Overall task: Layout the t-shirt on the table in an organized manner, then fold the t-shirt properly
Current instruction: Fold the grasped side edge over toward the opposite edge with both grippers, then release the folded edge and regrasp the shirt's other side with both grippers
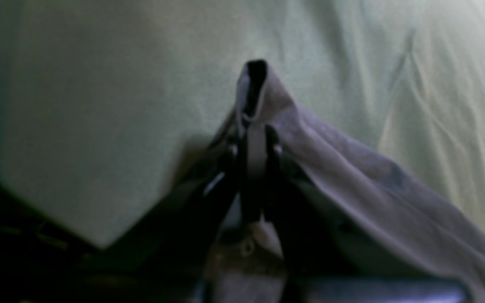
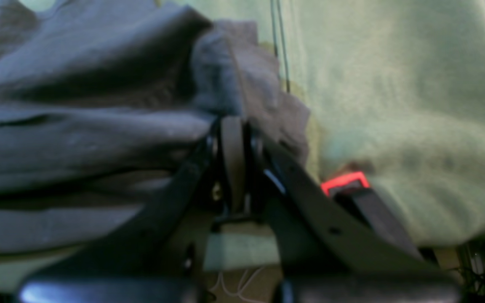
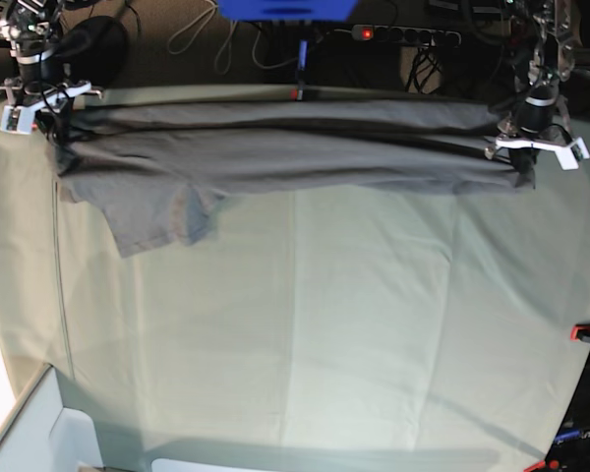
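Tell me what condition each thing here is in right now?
t-shirt: stretched wide between both arms at the table's far edge, one sleeve hanging onto the cloth.
left gripper: shut on the t-shirt's edge.
right gripper: shut on the t-shirt's other end.
table: covered in pale green cloth, faintly creased.

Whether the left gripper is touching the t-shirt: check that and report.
Touching. The left wrist view shows the left gripper shut on a fold of the t-shirt, which pokes out above its fingertips.
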Robot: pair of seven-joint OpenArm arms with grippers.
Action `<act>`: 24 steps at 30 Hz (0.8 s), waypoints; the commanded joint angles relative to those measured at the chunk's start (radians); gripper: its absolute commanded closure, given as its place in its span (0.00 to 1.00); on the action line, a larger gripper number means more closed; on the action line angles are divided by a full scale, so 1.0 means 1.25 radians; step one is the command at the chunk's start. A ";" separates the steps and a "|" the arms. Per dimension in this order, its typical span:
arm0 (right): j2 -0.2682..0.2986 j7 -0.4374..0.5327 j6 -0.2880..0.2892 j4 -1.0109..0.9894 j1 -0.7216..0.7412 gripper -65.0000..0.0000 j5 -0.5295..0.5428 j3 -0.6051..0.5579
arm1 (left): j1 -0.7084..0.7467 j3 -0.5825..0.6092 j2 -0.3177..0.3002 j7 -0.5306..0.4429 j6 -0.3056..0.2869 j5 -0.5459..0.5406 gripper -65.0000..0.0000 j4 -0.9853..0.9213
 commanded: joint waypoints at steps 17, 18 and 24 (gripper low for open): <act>0.062 0.027 0.009 0.037 -0.095 0.55 0.019 -0.045 | -0.017 -0.007 -0.011 0.072 0.001 0.001 0.88 0.018; 0.069 0.025 0.009 0.050 -0.101 0.51 0.020 -0.041 | -0.018 -0.007 -0.011 0.072 0.001 0.001 0.92 0.019; 0.057 0.024 0.009 0.158 -0.102 0.46 0.065 0.045 | -0.014 -0.007 -0.011 0.072 0.001 0.001 1.00 0.047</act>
